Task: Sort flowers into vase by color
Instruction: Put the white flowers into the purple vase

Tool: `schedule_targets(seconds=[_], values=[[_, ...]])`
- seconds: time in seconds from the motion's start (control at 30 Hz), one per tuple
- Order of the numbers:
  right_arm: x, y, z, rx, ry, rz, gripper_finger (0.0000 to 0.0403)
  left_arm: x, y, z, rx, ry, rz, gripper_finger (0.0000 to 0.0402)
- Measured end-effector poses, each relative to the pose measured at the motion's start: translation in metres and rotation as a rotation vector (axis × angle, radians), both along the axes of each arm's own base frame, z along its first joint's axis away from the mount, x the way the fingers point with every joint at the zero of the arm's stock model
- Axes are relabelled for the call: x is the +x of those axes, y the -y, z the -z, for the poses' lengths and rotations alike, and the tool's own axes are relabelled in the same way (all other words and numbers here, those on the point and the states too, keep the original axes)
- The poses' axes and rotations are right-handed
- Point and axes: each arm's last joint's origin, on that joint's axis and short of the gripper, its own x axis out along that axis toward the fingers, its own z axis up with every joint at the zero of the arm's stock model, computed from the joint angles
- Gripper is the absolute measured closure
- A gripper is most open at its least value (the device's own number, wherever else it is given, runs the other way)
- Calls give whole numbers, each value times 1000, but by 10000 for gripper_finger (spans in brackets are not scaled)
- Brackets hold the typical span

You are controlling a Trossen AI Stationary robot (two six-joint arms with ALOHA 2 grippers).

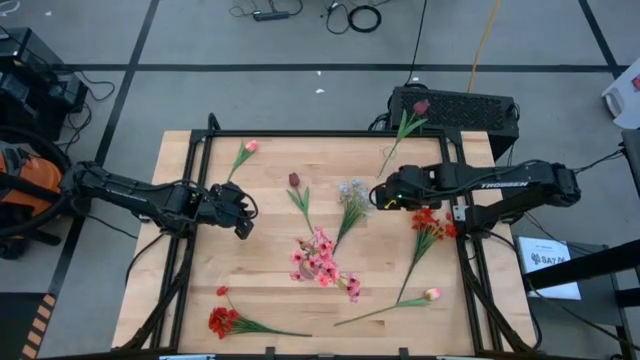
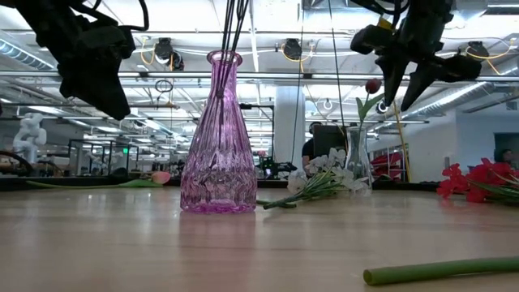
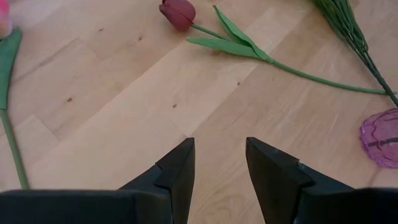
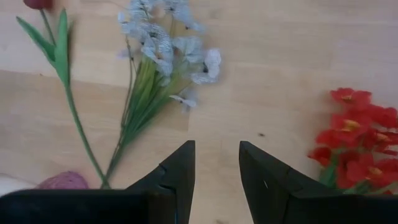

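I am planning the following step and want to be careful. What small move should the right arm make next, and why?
Probably lower the right claw toward the pale blue-white spray and close on its green stalks. The claw is open and empty, hovers above the wood, and this spray lies just ahead of it, flat on the table, untouched. The left claw is also open, near the dark red tulip.
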Motion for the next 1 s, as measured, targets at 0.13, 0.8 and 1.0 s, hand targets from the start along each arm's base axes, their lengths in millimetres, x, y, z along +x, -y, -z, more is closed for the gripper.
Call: schedule_targets(seconds=[0.13,0.8,1.0], values=[[15,1,5,-5,53,-2,287,0,0,0,-2,0,1,252],[80,-5,64,27,78,-52,219,0,0,0,-3,3,0,252],[91,-8,82,93,59,-38,174,0,0,0,-3,2,1,252]])
